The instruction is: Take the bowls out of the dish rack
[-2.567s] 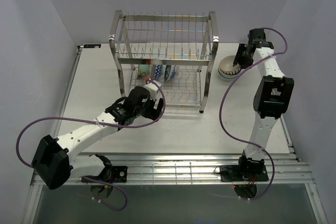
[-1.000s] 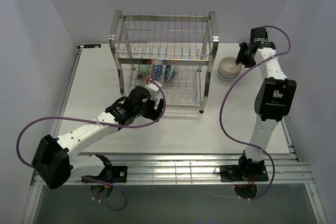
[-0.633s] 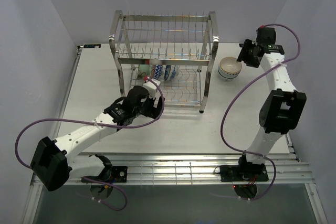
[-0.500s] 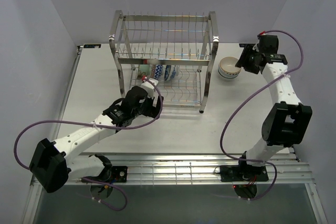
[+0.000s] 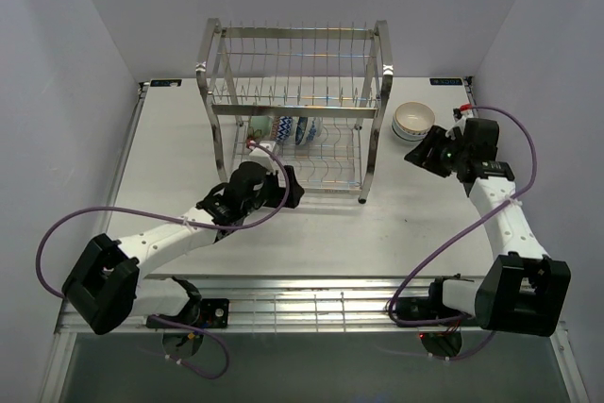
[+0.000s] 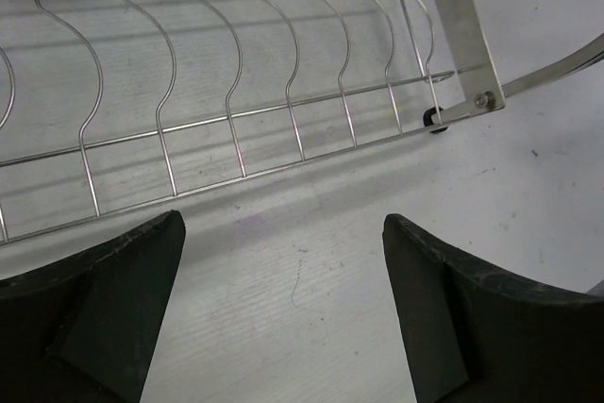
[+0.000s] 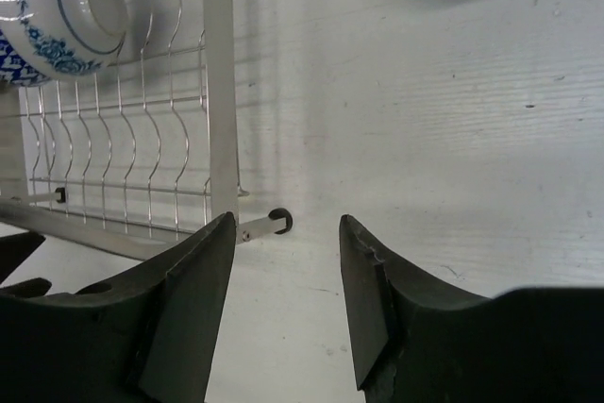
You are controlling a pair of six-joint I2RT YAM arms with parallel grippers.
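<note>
The steel wire dish rack [image 5: 296, 37] stands at the back middle of the table. On its lower tier stand two blue-and-white bowls [image 5: 294, 129] and a pale green bowl [image 5: 255, 126]. One blue-and-white bowl [image 7: 58, 12] shows through the wires in the right wrist view. A white bowl [image 5: 413, 121] stands upright on the table right of the rack. My left gripper [image 5: 289, 193] is open and empty, low at the rack's front edge [image 6: 283, 125]. My right gripper [image 5: 418, 154] is open and empty, just in front of the white bowl, pointing at the rack's right post [image 7: 219, 82].
The rack's front right foot [image 7: 279, 222] rests on the white table [image 5: 311, 233]; it also shows in the left wrist view [image 6: 434, 118]. Grey walls close in the left, back and right. A metal rail [image 5: 311, 309] runs along the near edge.
My right gripper has come off the white bowl, left it upright on the table, and swung up and forward toward the rack. My left gripper has shifted a little right along the rack's front.
</note>
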